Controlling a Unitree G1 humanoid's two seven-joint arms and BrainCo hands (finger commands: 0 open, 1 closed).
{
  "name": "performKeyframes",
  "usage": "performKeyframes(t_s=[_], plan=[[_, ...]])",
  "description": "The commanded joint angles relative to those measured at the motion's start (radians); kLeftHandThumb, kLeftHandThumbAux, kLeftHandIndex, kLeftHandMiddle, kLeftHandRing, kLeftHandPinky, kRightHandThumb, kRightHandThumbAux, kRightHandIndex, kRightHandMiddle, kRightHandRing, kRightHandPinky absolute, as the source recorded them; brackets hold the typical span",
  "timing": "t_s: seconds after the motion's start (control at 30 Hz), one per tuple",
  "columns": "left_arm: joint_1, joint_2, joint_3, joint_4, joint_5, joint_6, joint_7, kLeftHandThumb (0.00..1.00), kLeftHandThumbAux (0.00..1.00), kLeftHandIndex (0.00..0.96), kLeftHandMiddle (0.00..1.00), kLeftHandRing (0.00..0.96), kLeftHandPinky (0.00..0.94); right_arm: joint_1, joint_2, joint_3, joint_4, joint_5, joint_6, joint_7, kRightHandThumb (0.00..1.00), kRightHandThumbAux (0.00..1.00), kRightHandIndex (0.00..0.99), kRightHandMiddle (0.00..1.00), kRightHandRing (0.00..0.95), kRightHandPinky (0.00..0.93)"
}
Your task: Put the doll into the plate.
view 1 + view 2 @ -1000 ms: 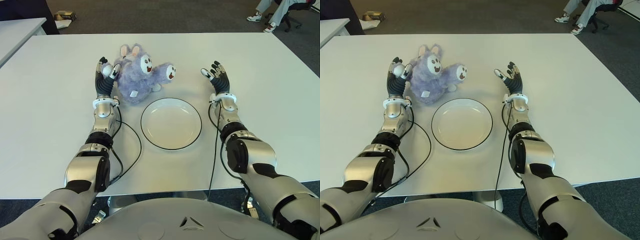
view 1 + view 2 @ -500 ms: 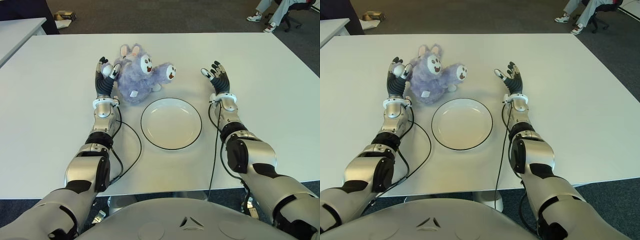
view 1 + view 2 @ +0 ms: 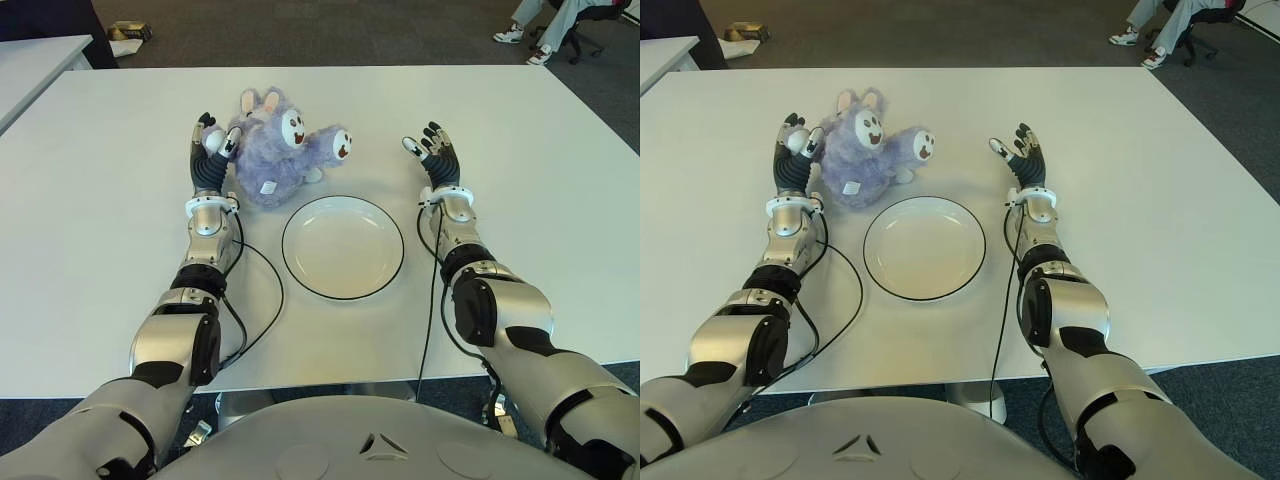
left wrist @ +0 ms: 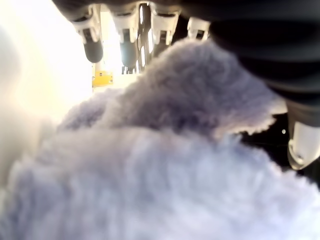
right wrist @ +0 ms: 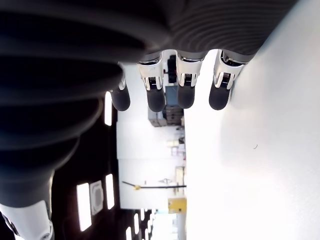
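Left wrist view alone shows doll (image 4: 165, 165) fur against the left robot hand (image 3: 210, 150), fingers spread.

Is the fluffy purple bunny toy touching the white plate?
Apart. In the left eye view, a strip of bare table shows between the purple bunny doll and the plate's dark rim.

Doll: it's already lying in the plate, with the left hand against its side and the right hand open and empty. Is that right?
Not quite. The doll lies on the table just behind the plate, which holds nothing, as the left eye view shows. The rest stands: the left hand is against its side, and the right hand is open and empty.
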Motion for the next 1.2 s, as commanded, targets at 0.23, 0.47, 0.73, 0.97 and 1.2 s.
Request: performKeyframes(t_s=[0.23,0.47,0.73,0.97,1.2], plan=[[0.127,-0.054,-0.021,0.058,0.022,0.010,0.012,0.000,0.479,0.000,0.102,0.086,0.041,0.088,0.021,-0.003,0.050,0.006,0.050,0.001,0.060,0.662,0.024,0.033,0.028,0.043],[0.127,-0.054,-0.020,0.058,0.019,0.010,0.008,0.000,0.483,0.000,0.101,0.084,0.041,0.088,0.022,-0.004,0.050,0.006,0.051,0.003,0.057,0.658,0.022,0.033,0.028,0.041],[0.128,-0.057,-0.020,0.055,0.019,0.012,0.009,0.000,0.483,0.000,0.105,0.088,0.051,0.089,0.020,-0.003,0.050,0.005,0.049,0.002,0.051,0.662,0.023,0.033,0.029,0.040],[0.129,-0.056,-0.020,0.053,0.021,0.013,0.012,0.000,0.482,0.000,0.105,0.090,0.060,0.088,0.021,-0.003,0.050,0.006,0.048,0.003,0.050,0.661,0.023,0.033,0.029,0.039],[0.129,-0.053,-0.020,0.053,0.021,0.011,0.010,0.000,0.484,0.000,0.106,0.092,0.054,0.088,0.024,-0.004,0.050,0.007,0.048,0.003,0.056,0.653,0.023,0.031,0.026,0.034]])
